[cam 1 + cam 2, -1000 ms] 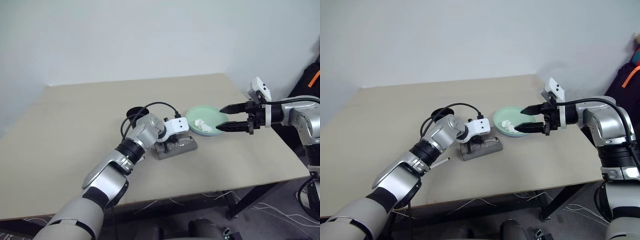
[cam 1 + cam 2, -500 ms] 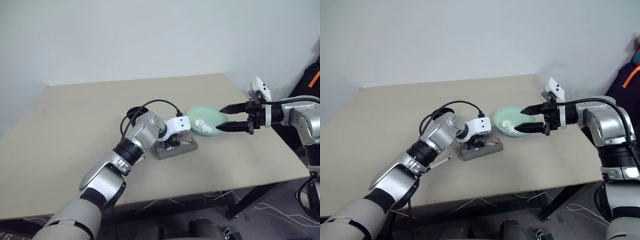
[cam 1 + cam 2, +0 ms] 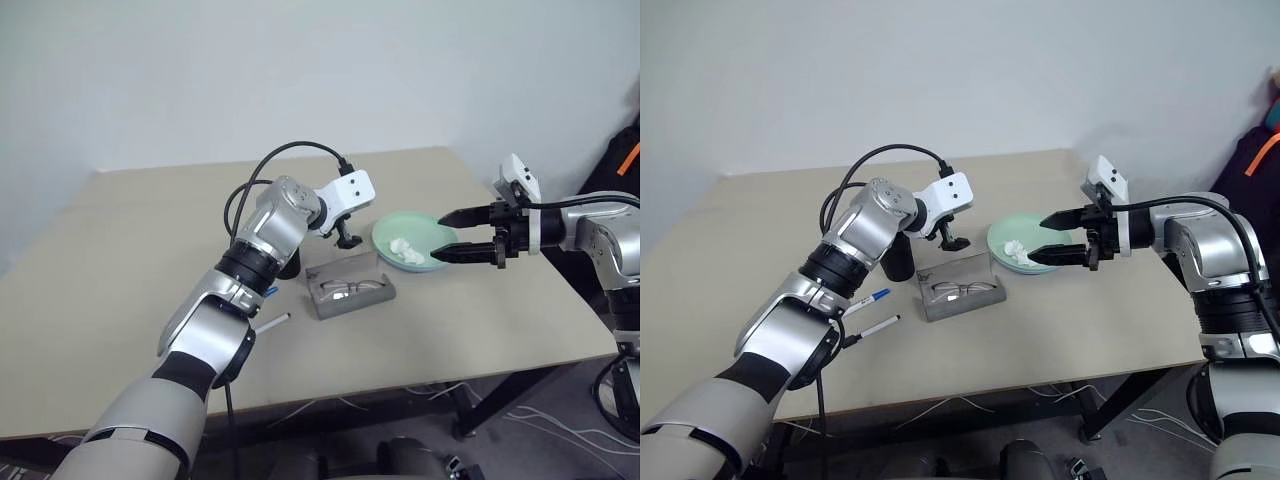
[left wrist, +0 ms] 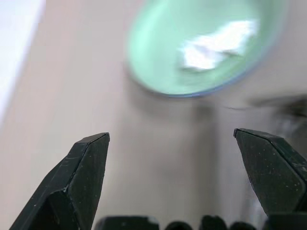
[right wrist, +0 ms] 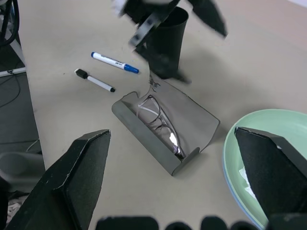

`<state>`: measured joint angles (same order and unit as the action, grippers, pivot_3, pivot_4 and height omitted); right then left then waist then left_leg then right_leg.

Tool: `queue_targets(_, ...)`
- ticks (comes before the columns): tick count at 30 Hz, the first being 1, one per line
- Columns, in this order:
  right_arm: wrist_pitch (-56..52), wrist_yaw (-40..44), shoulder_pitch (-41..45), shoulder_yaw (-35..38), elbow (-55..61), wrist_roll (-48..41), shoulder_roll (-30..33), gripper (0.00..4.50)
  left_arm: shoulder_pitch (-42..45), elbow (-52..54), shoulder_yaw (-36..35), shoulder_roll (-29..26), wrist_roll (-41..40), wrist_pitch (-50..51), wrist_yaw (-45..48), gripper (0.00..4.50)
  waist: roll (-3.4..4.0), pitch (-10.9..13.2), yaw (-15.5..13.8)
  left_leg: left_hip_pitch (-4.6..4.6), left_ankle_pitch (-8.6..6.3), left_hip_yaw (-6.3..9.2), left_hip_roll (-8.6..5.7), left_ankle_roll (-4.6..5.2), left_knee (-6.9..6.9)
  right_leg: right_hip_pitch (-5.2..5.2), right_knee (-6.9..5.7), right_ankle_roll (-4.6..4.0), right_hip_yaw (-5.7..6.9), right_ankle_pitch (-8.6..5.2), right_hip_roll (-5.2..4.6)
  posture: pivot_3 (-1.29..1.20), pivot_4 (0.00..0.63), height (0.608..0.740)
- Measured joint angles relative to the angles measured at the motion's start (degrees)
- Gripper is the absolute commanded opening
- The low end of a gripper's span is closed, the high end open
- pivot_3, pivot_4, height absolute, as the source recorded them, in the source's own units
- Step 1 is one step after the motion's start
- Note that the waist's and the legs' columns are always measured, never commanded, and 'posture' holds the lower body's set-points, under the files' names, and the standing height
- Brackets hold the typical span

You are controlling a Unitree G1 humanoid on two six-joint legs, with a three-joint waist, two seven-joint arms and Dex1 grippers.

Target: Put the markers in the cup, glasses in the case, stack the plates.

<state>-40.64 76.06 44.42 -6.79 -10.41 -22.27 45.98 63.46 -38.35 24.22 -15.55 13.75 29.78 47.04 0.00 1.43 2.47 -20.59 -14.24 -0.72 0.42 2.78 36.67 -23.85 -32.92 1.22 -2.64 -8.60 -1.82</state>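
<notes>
matte grey hinged case (image 5: pixel 168 132), lid open, holds the thin clear-framed glasses (image 5: pixel 160 125). beside it: tapered black cup (image 5: pixel 165 40), round mint plate (image 3: pixel 415 241). left gripper (image 3: pixel 345 236) and right gripper (image 3: pixel 450 235) both spread wide, empty.

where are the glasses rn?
In the head views the glasses lie inside the open grey case mid-table, between the black cup and the green plate, below the raised left claw.

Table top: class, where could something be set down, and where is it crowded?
Free: the broad table stretch left of the cup, and the near strip in front of the case. Crowded: the middle, where cup, markers, case and mint plate cluster, with the left tool above and the right tool over the plate.
</notes>
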Motion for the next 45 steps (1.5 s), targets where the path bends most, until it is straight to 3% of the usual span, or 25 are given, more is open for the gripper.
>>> queue_targets(11,-0.16,0.01,0.01,-0.01,0.2,-0.16,0.0,4.5,-0.03,-13.92,2.43,2.01,5.01,-11.33,-8.1,0.04,-0.01,0.0,-0.1,-0.07,0.0,0.01,-0.03,0.0,0.0,-0.03,0.0,0.03,-0.01,0.02,0.01,0.0,0.0,0.732)
queue_targets(23,-1.29,-0.18,-0.16,0.03,1.82,-0.77,0.01,4.5,-3.47,-14.65,5.54,2.38,8.57,-14.29,-5.24,0.04,0.0,0.0,-0.08,-0.07,0.0,0.01,-0.03,-0.01,-0.02,-0.04,-0.02,0.03,-0.01,0.02,0.01,0.0,0.0,0.732)
queue_targets(45,-1.07,0.31,-0.18,0.04,2.01,-0.73,0.04,4.5,-16.45,14.46,7.1,-3.67,10.09,-8.74,9.87,0.04,0.01,-0.01,-0.09,-0.03,0.0,0.0,0.0,0.0,0.04,-0.02,-0.03,-0.02,-0.02,-0.01,0.01,0.0,0.0,0.732)
